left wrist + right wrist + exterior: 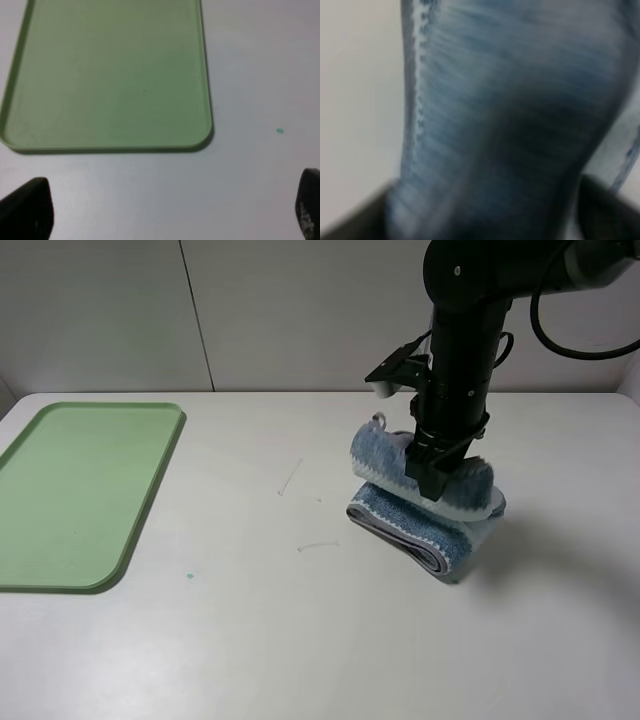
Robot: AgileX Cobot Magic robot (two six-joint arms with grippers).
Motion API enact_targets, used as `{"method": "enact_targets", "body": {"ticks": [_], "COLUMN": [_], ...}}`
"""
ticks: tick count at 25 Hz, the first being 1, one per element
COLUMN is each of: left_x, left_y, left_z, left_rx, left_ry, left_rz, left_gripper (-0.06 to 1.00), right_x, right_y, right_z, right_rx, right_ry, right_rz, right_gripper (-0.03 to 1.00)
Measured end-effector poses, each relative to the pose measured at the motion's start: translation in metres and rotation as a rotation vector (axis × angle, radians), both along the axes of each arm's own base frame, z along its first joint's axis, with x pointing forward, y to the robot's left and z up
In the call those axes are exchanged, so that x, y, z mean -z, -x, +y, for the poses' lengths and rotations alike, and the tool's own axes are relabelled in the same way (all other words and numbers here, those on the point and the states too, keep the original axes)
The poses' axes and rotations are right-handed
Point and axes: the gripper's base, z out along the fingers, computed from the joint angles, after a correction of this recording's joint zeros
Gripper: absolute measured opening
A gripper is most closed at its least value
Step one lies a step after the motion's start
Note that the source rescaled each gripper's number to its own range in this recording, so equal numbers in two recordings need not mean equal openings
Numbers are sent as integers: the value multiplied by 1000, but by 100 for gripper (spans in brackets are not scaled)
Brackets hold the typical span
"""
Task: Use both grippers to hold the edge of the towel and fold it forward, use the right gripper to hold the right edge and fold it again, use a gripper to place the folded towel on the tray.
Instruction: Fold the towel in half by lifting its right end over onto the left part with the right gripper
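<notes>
The right gripper (440, 478) reaches down onto the towel (420, 525), jaws closed on the upper layer of the folded bundle. The right wrist view is blurred, but striped cloth fills the space between the dark fingers, so the grip looks firm. The towel sits right of the table's (300, 640) middle, a thick blue and pale bundle. Its lower fold seems to rest on the surface, grey hem (395, 533) along the near side, long axis slanting far-left to near-right. The tray (60, 490) lies well apart to the robot's left, so the carry must go leftward. The left gripper (170, 215) hovers near the tray's corner, fingers (30, 207) wide apart and holding nothing: nearer the tray, but without the cloth
</notes>
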Motion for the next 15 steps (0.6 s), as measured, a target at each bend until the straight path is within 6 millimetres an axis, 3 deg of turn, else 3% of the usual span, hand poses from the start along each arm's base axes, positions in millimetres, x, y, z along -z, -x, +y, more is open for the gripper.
{"method": "enact_targets", "body": {"ticks": [3,10,15], "left_x": [0,0,0], "left_y": [0,0,0], "left_z": [0,0,0], "left_rx": [0,0,0], "left_ry": [0,0,0], "left_rz": [0,0,0], "left_gripper": [97,97,97], "right_x": [0,-4,-41], "right_y": [0,3,3], "right_z": [-1,-3,-3], "right_rx": [17,22,25], "right_ry": [10,24,-33], "right_rz": [-1,18,-75], "right_gripper": [96,100,100]}}
